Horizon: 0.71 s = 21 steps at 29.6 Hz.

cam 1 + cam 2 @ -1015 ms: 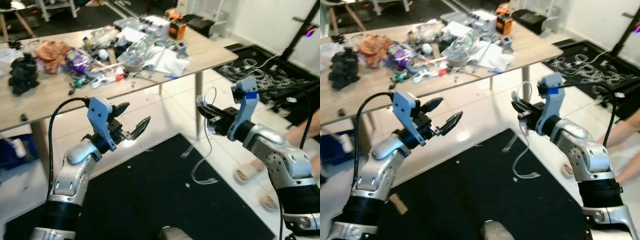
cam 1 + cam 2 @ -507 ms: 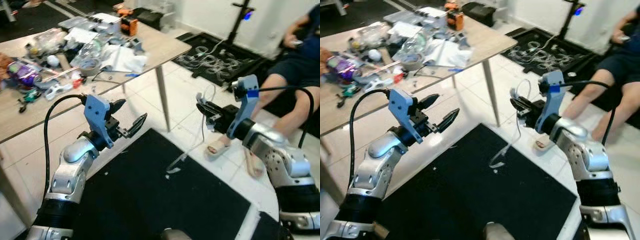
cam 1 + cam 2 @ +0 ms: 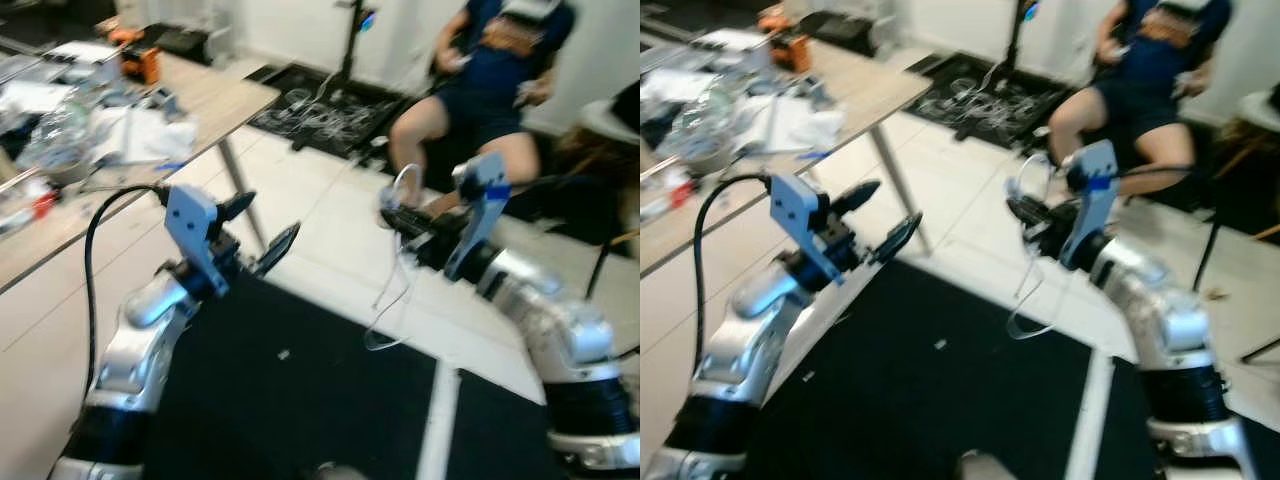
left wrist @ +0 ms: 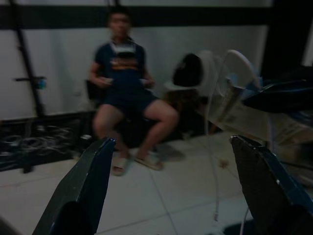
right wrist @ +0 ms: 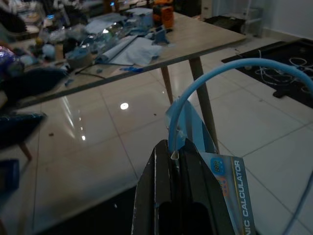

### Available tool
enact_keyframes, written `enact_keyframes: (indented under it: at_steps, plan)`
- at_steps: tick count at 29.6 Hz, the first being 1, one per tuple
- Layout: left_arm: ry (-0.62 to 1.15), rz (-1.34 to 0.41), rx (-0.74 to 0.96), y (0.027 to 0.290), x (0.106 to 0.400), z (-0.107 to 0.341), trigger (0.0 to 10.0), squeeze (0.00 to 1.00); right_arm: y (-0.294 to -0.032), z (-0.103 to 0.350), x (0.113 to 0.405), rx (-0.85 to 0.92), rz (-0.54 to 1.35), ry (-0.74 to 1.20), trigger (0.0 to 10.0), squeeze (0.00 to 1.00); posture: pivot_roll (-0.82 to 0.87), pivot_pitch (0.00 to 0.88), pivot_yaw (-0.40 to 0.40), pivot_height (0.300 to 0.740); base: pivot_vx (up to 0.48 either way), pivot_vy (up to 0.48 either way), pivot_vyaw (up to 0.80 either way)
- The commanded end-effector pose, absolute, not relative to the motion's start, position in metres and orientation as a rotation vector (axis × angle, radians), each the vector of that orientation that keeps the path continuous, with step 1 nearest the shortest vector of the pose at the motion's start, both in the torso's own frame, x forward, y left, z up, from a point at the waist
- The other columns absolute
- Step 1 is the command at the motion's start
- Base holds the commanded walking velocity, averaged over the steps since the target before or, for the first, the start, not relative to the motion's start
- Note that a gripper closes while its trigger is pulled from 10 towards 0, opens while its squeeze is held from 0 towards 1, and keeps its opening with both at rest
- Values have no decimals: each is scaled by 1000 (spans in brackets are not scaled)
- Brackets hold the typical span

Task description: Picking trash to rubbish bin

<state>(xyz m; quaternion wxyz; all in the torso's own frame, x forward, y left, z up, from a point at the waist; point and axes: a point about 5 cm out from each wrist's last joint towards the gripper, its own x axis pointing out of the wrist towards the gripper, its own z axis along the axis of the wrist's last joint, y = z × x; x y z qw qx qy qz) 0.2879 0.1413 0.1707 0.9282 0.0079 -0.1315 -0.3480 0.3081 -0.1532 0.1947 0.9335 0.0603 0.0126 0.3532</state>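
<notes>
Up in the air, the right gripper (image 3: 1025, 212) has its jaws clamped on a blue card (image 5: 225, 183) that reads "CALCULATOR", with a thin looped cord (image 3: 397, 290) hanging down. Left gripper (image 3: 262, 228) has jaws apart, near the bench (image 3: 215, 98).

A wooden table (image 3: 200, 95) carried scattered clutter (image 3: 70, 125) and an orange box (image 3: 138, 65). On the tiled floor (image 3: 330, 230) lay a black mat (image 3: 300, 400) and tangled cables (image 3: 330, 105).
</notes>
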Motion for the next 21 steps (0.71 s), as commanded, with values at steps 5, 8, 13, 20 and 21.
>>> enact_keyframes:
  at_steps: [5,8,13,20,21]
  plan:
    - [-247,-748,-8,132,284,167,10000,0,-148,196,307,122,729,19,10000,0,-43,0,-15,740,0,0,-788]
    - [-242,-742,-17,131,286,168,10000,0,-146,194,305,127,728,24,10000,0,-35,0,-18,740,0,0,-788]
    - [-230,-716,-34,126,290,166,10000,0,-145,191,305,118,726,31,10000,0,-32,0,-17,740,0,0,-788]
    - [-225,-701,-54,124,293,166,10000,0,-146,189,306,101,723,39,10000,0,-36,0,-21,740,0,0,-788]
    - [-225,-701,-55,124,293,166,10000,0,-145,189,305,99,724,40,10000,0,-36,0,-21,740,0,0,-788]
